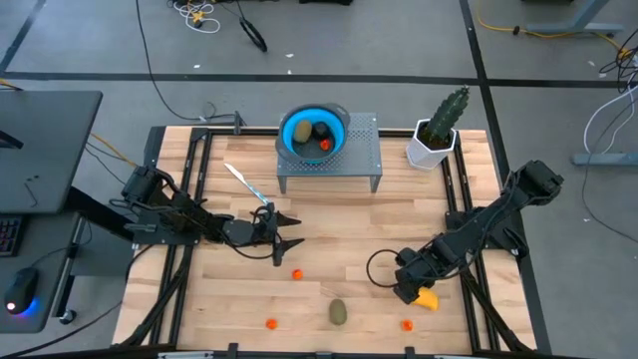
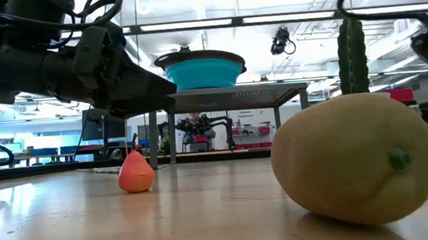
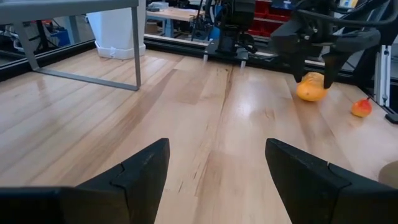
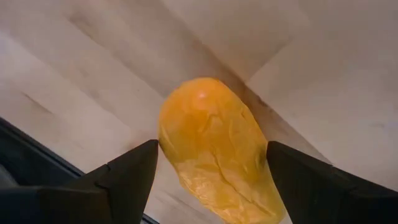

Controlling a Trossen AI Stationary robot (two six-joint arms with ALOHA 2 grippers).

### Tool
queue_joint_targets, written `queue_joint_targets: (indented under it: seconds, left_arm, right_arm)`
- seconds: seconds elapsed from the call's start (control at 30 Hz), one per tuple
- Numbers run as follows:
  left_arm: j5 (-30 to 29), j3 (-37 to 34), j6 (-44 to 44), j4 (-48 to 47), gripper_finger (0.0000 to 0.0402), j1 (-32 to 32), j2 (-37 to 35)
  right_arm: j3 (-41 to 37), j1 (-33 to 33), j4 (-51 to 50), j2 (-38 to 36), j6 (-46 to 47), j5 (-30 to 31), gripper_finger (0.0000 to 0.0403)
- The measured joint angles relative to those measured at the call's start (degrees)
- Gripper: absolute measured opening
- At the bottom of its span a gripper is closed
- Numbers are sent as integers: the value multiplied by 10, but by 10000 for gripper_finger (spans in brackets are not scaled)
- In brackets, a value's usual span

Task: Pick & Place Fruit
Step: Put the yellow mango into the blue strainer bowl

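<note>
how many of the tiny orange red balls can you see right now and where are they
4: three on the table, one ahead of the left arm, one near the front edge, one beside the yellow fruit; one in the blue bowl. Others may be hidden.

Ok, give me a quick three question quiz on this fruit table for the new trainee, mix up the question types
1. True or false: the right end effector is shut tight on the yellow-orange oblong toy fruit.
2. The round blue plastic bowl rests on: A) the bare wooden table, B) the grey metal stand, C) the white cactus pot.
3. Fill in: the left end effector is open and holds ____.

Key: 1 false, its fingers stand open either side of the fruit; 2 B; 3 nothing.
</note>
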Motion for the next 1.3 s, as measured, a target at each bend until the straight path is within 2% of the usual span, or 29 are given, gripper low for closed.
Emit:
queue_joint_targets:
  seconds: [0.2,0.37,0.63,0.8,1.07,1.2,1.3]
  left_arm:
    - [-1,0,-1,0,272,-1,0]
    - [-4,0,-1,0,272,-1,0]
    - [-6,0,-1,1,272,-1,0]
    - [-6,0,-1,1,272,-1,0]
    - [-6,0,-1,1,272,-1,0]
    - [-6,0,-1,2,272,-1,0]
    - [-10,0,1,2,272,-1,0]
  right_arm:
    - [0,29,-9,5,-16,37,307]
    - [0,44,-13,35,-37,43,307]
    - [0,46,-12,73,-25,-16,307]
    - [0,46,-10,73,-9,-18,297]
    - [0,27,1,73,13,-22,227]
    - [3,-2,14,59,-16,-17,232]
    - [21,-38,10,43,-71,-1,243]
